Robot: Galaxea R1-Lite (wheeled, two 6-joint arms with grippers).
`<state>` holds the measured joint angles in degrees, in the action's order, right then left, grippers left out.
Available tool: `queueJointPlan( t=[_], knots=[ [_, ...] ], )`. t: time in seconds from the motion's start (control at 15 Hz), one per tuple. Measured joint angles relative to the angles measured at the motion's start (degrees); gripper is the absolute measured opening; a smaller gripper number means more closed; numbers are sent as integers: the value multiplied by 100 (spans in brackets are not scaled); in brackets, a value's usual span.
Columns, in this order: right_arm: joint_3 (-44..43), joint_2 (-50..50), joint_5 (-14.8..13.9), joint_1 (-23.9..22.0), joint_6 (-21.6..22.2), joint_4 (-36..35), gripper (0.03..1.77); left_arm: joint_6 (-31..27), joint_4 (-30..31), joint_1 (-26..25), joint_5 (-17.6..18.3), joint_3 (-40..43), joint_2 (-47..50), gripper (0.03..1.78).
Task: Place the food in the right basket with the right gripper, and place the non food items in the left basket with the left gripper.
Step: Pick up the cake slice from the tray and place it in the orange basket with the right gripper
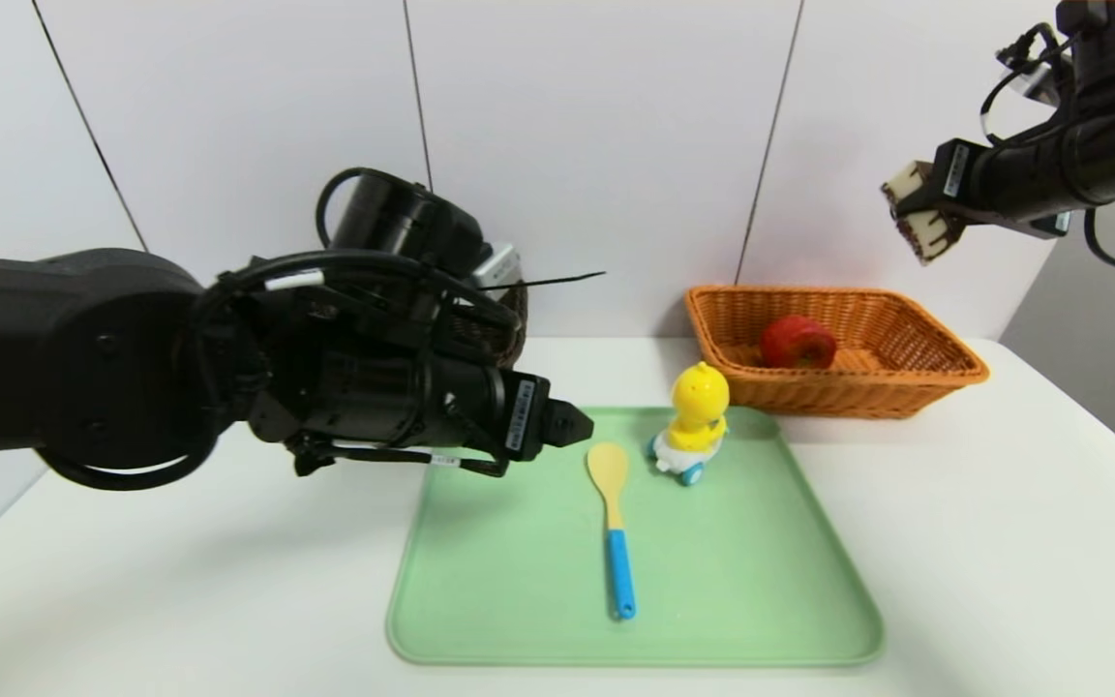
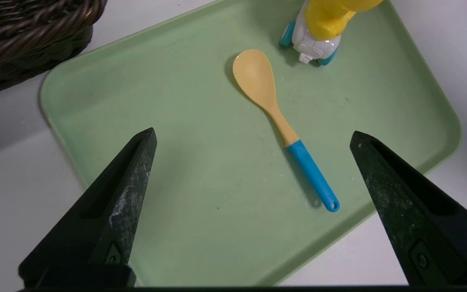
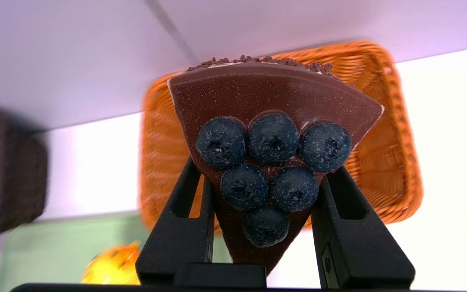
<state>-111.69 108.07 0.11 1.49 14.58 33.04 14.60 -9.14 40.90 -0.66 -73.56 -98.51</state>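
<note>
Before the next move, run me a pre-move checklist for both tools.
1. Right tool grips cake slice: ok
2. Slice held above orange basket: ok, raised well clear of its rim
3. Red apple in that basket: ok
4. Left tool open, holding nothing: ok, over the tray
5. Non-food off the tray: not ok, spoon and duck toy remain there
6. Contents of dark basket: cannot tell

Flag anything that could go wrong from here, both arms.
The right gripper grips the cake slice high above the orange basket; released from there, it could tumble or land on the apple. The left gripper hangs open over the tray; the spoon lies thin and flat there, so its fingers might scrape the tray or miss.
</note>
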Motion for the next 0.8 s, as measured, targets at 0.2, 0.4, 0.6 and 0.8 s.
queueJointPlan(
  t=[0.2,0.4,0.6,0.8],
  knots=[
    [0,444,-6,-357,-4,-391,66,57,457,155,-2,-106,-451,169],
    [0,844,-33,-581,-2,-571,66,50,700,216,4,-235,-783,169],
    [0,1164,-32,-674,33,-614,66,49,714,262,6,-467,-1063,169],
    [-9,1343,-29,-691,27,-774,66,27,884,312,20,-544,-1296,169]
  ],
)
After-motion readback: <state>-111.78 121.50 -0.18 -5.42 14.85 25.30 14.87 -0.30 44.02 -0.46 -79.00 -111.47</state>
